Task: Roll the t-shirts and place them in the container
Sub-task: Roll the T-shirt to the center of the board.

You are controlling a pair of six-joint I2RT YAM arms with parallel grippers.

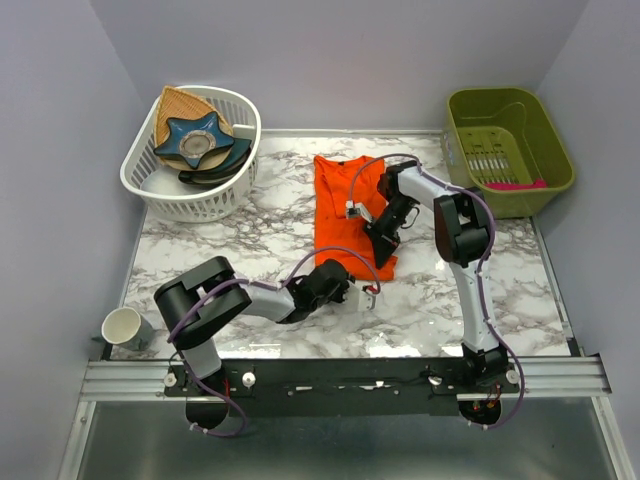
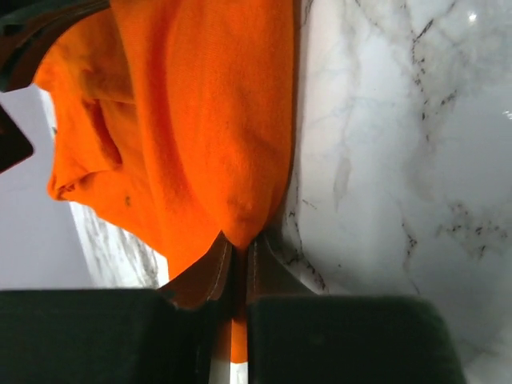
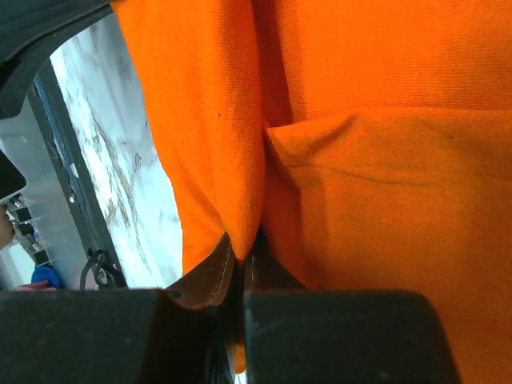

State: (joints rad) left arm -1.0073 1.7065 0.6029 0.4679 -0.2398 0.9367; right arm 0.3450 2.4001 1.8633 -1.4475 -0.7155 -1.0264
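On the worktop (image 1: 250,240), with left claw (image 2: 238,250) clenched on the near hem of the orange t-shirt (image 1: 338,200) and right claw (image 3: 242,246) clenched on its right edge, keep both pinches level and roll tightly toward the far end.

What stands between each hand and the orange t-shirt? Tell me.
Nothing visible does. The left hand and the right hand are each shut on the t-shirt, with its fabric pinched directly in each grip.

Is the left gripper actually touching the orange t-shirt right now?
Touching. The left wrist view shows the left gripper shut on a fold of the orange t-shirt.
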